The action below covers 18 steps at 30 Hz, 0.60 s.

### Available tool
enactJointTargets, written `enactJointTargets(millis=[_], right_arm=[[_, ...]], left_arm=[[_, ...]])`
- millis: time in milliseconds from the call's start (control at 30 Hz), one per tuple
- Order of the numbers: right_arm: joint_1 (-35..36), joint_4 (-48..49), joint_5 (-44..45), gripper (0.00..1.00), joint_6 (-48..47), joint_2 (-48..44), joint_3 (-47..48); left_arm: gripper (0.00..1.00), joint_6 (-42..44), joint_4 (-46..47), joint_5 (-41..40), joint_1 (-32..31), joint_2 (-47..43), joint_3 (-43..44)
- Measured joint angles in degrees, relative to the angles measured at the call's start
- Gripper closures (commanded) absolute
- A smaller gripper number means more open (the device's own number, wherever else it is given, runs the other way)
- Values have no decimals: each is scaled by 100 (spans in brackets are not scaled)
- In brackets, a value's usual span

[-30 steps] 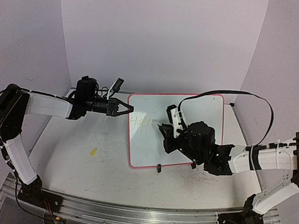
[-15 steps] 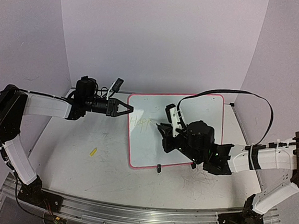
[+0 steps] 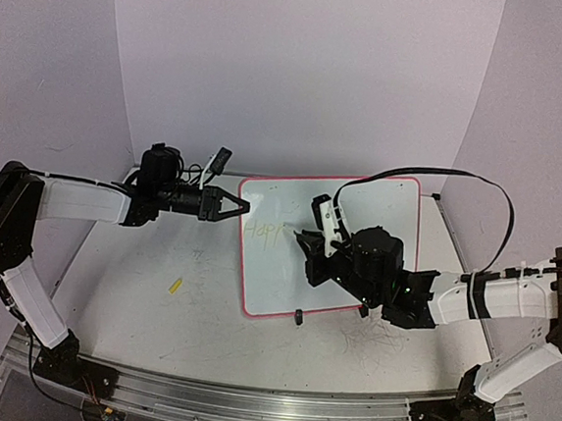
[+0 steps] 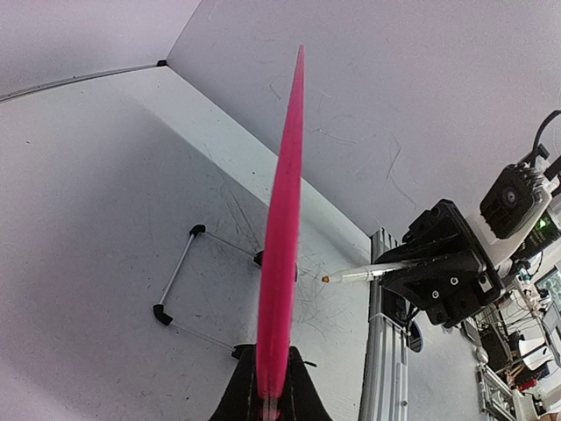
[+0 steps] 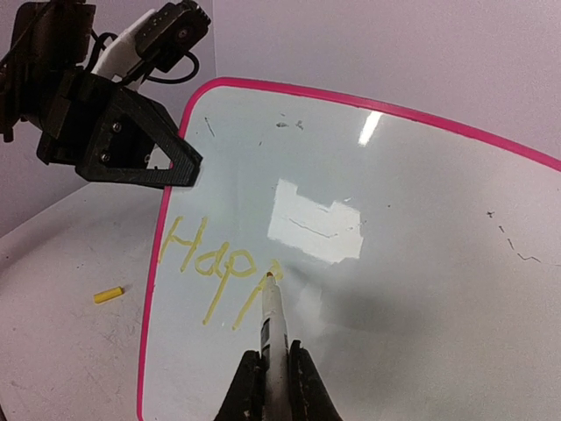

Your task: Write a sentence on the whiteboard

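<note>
Top external view: the whiteboard (image 3: 389,208) stands tilted on the worktop (image 3: 153,327). The left tool (image 3: 235,207) is clenched on the whiteboard's left rim, near its upper corner, and steadies it. The right tool (image 3: 309,241) hangs over the whiteboard's left half with its jaws closed; what it carries is too small to tell from here. The sentence (image 3: 262,231) is a short run of faint yellow-green letters just inside that left rim. A yellow cap (image 3: 175,285) lies on the worktop well to the left of the whiteboard.

Left wrist view: the whiteboard shows edge-on, a pink strip rising from between the gripping jaws. To its right a marker (image 4: 372,273) points at the writing face. Whether the tip touches cannot be told.

Right wrist view: the marker runs up from between the closed jaws, and its tip rests at the last letter of "Happ".

Writing is the step in hand, and it looks to be early in the line. The next move calls for carrying the tip rightward into the bare whiteboard with light, even pressure, while the left tool holds the rim firm.
</note>
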Motion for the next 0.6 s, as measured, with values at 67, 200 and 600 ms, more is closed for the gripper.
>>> enactJointTargets(millis=[67,200,600], right_arm=[[0,-2,35,100,-3,0,0],[16,-5,67,100,-13,0,0],[140,-29,74,100,-17,100,51]], left_arm=[[100,28,1,-12,0,-11,-17],[100,58,-7,-25,0,-34,-19],[100,112,-62,-80,-22,-80,-19]])
